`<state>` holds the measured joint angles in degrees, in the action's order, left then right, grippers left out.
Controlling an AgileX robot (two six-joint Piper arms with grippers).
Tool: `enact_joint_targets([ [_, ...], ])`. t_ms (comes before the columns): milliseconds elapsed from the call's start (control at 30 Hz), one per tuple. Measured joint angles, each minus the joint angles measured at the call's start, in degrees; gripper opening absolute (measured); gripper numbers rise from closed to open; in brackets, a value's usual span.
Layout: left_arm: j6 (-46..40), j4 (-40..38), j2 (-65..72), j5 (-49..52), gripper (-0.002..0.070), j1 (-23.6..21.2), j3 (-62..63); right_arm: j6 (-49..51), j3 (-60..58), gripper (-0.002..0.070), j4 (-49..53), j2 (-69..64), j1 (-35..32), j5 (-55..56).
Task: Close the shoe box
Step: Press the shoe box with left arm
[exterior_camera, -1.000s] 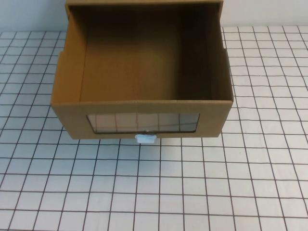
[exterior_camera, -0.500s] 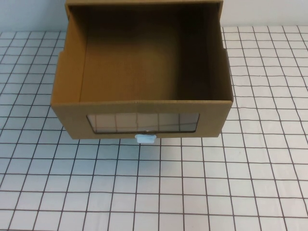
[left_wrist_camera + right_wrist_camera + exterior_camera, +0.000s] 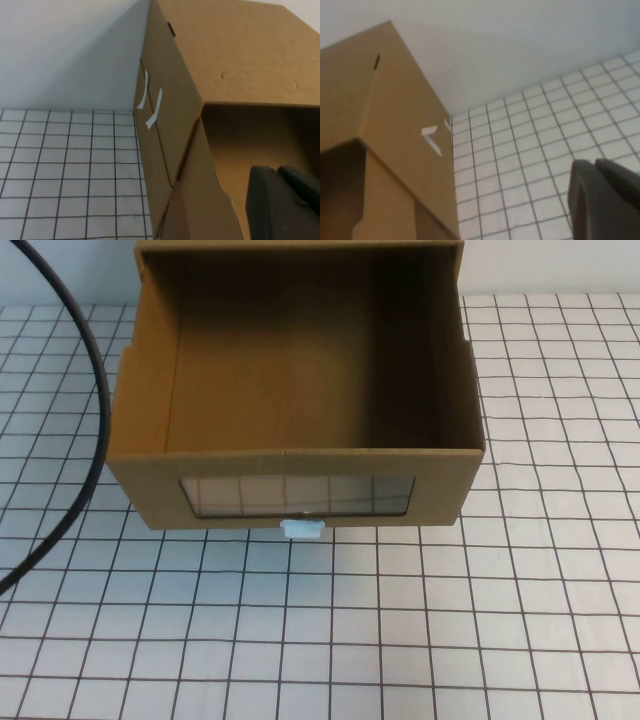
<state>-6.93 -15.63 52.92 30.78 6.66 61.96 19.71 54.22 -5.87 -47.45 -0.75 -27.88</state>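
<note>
The shoe box (image 3: 295, 455) is a brown cardboard drawer-style box at the table's far middle. Its drawer is pulled out toward me, open on top and empty. The front has a clear window (image 3: 296, 494) with a small white pull tab (image 3: 302, 529) below it. Neither gripper shows in the high view. My left gripper (image 3: 277, 170) is shut and empty, close beside the box's left side (image 3: 170, 115). My right gripper (image 3: 594, 162) is shut and empty, off the box's right side (image 3: 405, 130), above the table.
The white table with a black grid (image 3: 400, 630) stretches in front of and beside the box. A black cable (image 3: 90, 420) curves through the high view's left side. A pale wall (image 3: 510, 40) stands behind the box.
A black cable has swung into the high view at the left. The box and its drawer have not moved.
</note>
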Motion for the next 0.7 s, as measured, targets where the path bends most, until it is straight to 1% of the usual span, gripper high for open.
enact_joint_targets([
  [67, -1.23, -1.20, 0.68, 0.27, -0.0005, 0.00, 0.00, -1.92, 0.00, -0.0013, -3.76, -1.56, 0.00, -1.50],
  [133, -2.84, -2.73, 1.21, 0.27, -0.0005, 0.00, 0.09, -8.00, 0.00, -0.0014, -9.01, -3.55, 0.00, -2.50],
  [233, -6.99, -6.00, 2.21, 0.01, -0.0005, 0.00, 0.68, -25.19, 1.00, -0.0014, -21.12, -6.44, 0.00, -5.72],
  [300, -11.17, -8.14, 3.39, 0.01, -0.0005, 0.00, 2.08, -39.49, 2.94, -0.0013, -30.82, -8.79, 0.00, -9.10],
  [367, -15.23, -9.48, 5.35, 1.79, -0.0005, 0.00, 4.38, -50.28, 5.40, -0.0013, -39.40, -11.01, 0.40, -12.50],
  [433, -17.94, -10.04, 8.24, 5.52, -0.0005, 0.00, 8.24, -57.90, 8.03, -0.0013, -44.14, -13.62, 1.50, -16.41],
  [500, -19.08, -10.24, 11.51, 9.53, -0.0005, 0.00, 13.07, -61.43, 11.06, -0.0013, -45.90, -16.21, 3.99, -19.83],
  [567, -19.79, -10.37, 15.30, 13.85, -0.0005, 0.00, 18.09, -62.70, 13.42, -0.0013, -45.64, -18.10, 7.48, -21.84],
  [700, -22.09, -12.85, 24.61, 23.69, -0.0005, 0.00, 29.89, -62.97, 15.91, -0.0013, -41.01, -19.58, 18.26, -22.24],
])
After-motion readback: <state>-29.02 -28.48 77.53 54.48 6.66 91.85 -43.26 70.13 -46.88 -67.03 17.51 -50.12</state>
